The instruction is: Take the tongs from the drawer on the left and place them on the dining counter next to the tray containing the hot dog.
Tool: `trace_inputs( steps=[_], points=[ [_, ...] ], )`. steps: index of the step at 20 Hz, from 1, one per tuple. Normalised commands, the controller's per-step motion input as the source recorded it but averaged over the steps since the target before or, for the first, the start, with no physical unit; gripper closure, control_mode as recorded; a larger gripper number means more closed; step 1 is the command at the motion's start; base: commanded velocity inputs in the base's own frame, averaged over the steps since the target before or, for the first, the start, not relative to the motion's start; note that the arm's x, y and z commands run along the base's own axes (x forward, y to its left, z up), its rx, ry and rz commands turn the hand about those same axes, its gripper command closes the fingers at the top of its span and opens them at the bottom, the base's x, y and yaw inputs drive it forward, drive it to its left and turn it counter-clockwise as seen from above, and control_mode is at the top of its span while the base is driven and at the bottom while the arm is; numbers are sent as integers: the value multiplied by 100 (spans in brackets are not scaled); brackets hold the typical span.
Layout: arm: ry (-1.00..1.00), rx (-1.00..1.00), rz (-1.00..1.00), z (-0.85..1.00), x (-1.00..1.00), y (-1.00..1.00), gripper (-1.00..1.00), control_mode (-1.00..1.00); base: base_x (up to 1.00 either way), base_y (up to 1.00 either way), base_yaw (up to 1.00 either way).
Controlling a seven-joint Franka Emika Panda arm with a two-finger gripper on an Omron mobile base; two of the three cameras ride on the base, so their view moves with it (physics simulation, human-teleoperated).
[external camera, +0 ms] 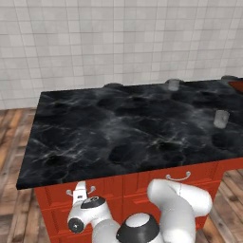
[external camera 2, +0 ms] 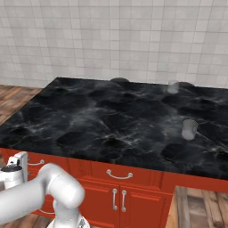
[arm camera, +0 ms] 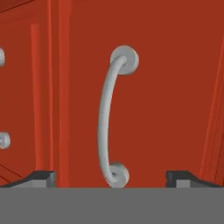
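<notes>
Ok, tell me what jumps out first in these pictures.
The dining counter, its black marble veined white, spreads across both base views on a red-orange base. In the hand view, the drawer front looms close, its curved silver handle centred between the spread fingertips of the end effector. Two small glasses stand on the counter's right part.

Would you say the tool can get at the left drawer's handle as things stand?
Probably yes. In the hand view the handle sits centred between the spread fingertips with nothing in front; the tool is level with the drawer.
</notes>
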Motion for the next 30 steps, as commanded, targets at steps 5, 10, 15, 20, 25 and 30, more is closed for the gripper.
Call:
trace_inputs(
  steps=[5,10,15,20,25,30],
  points=[
    [0,-1,0,-32,26,19,-100,-100,0,0,0],
    [0,0,0,-35,17,16,-100,-100,0,0,0],
    [0,0,0,-20,22,8,-100,-100,0,0,0],
    [0,0,0,-17,29,3,-100,-100,0,0,0],
    [0,0,0,-19,28,1,100,-100,0,0,0],
    [0,0,0,-2,3,0,100,-100,0,0,0]
  ],
)
